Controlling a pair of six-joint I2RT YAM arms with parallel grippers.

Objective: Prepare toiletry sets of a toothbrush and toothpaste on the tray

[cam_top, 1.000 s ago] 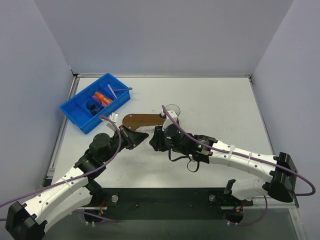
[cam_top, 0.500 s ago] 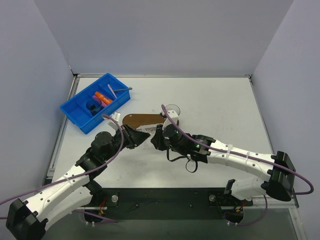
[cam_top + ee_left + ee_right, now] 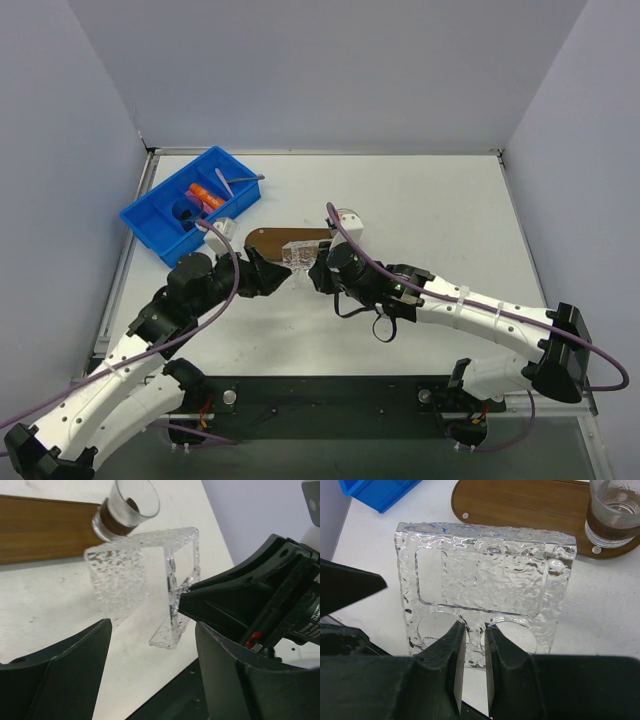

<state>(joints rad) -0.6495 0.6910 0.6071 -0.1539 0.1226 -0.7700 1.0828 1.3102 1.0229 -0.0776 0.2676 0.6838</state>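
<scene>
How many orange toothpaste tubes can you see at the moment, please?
1. One toothpaste tube lies in the blue bin. Others could be hidden in the bin.

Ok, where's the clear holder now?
The clear holder sits centre-left in the top view, pinched by the right gripper at the near edge of the tray, open left gripper beside it.

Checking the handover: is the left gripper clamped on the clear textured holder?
No: the left wrist view shows the left gripper with fingers spread wide, not pressing the clear holder, which the right gripper pinches.
</scene>
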